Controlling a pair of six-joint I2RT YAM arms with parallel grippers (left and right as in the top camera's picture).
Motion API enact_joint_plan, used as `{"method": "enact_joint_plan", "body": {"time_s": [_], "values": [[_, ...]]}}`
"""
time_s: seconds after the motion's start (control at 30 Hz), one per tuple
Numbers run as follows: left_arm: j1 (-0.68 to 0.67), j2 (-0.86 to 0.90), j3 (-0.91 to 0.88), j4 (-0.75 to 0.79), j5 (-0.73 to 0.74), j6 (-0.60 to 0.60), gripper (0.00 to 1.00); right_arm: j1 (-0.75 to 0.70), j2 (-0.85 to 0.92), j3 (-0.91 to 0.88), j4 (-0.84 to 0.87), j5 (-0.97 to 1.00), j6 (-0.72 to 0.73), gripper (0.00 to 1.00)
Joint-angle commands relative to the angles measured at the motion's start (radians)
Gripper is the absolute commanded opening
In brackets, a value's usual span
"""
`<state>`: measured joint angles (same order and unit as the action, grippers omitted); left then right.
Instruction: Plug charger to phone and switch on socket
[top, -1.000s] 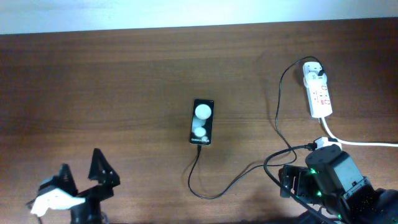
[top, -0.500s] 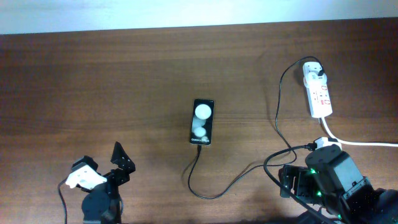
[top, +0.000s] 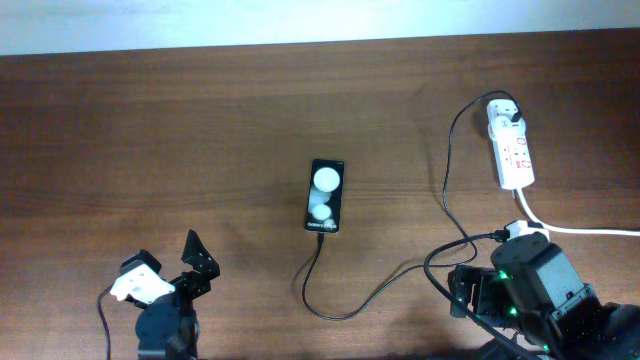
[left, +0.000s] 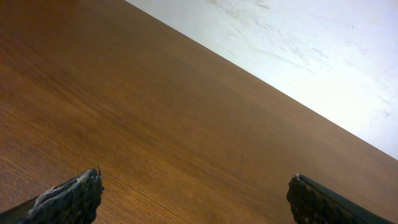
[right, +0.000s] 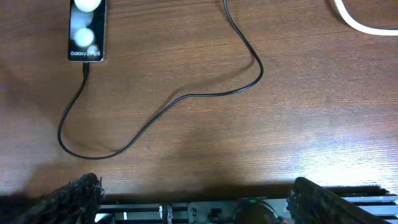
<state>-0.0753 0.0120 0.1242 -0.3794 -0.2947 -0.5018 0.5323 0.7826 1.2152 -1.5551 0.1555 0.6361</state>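
The black phone (top: 325, 195) lies flat mid-table, two white spots up, and also shows in the right wrist view (right: 87, 28). The thin black charger cable (top: 360, 305) meets the phone's lettered end (right: 86, 67), loops along the table and runs up to a white adapter (top: 507, 112) sitting in the white power strip (top: 514, 155). My left gripper (top: 168, 264) is open and empty at the front left, over bare wood (left: 196, 200). My right gripper (top: 460, 290) is open and empty at the table's front edge (right: 199, 199), near the cable's loop.
The strip's thick white cord (top: 580, 230) runs off to the right, past my right arm, and also shows in the right wrist view (right: 357, 22). The white wall (left: 298, 43) lies beyond the table's far edge. The right arm's base sits below the front edge.
The left arm has moved right along the front edge and turned; in the last half second it barely shifted. The right arm, phone and cable have not moved.
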Motion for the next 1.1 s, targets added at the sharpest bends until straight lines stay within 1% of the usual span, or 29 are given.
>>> {"method": "enact_joint_plan", "body": {"time_s": [0.0, 0.43, 0.5, 0.53, 0.7, 0.77, 0.87, 0.93, 1.03, 1.07], "values": [[0.005, 0.000, -0.010, 0.001, 0.000, 0.005, 0.99, -0.005, -0.002, -0.002, 0.000, 0.002, 0.008, 0.99], [0.005, 0.000, -0.010, 0.001, 0.001, 0.005, 0.99, -0.005, -0.002, -0.002, 0.000, 0.009, 0.007, 0.99], [0.005, 0.000, -0.010, 0.001, 0.000, 0.005, 0.99, -0.005, -0.002, -0.002, -0.002, 0.114, 0.007, 0.99], [0.005, 0.000, -0.010, 0.001, 0.000, 0.005, 0.99, -0.005, -0.002, -0.002, 0.000, 0.137, 0.007, 0.99], [0.005, 0.000, -0.010, 0.001, 0.000, 0.005, 0.99, -0.005, -0.002, -0.002, 0.000, 0.145, 0.007, 0.99], [0.005, 0.000, -0.010, 0.001, 0.000, 0.005, 0.99, -0.005, -0.002, -0.002, 0.000, 0.176, -0.016, 0.99], [0.005, 0.000, -0.010, 0.001, 0.000, 0.005, 0.99, -0.005, -0.002, -0.002, 0.089, 0.320, -0.014, 0.99], [0.005, 0.000, -0.010, 0.001, 0.001, 0.005, 0.99, -0.005, -0.002, -0.002, 0.187, 0.401, -0.014, 0.99], [0.005, 0.000, -0.010, 0.001, 0.000, 0.005, 0.99, -0.005, -0.002, -0.002, 0.229, 0.459, -0.014, 0.99], [0.005, 0.000, -0.010, 0.001, 0.001, 0.005, 0.99, -0.005, -0.002, -0.004, 0.241, 0.511, -0.014, 0.99]]}}
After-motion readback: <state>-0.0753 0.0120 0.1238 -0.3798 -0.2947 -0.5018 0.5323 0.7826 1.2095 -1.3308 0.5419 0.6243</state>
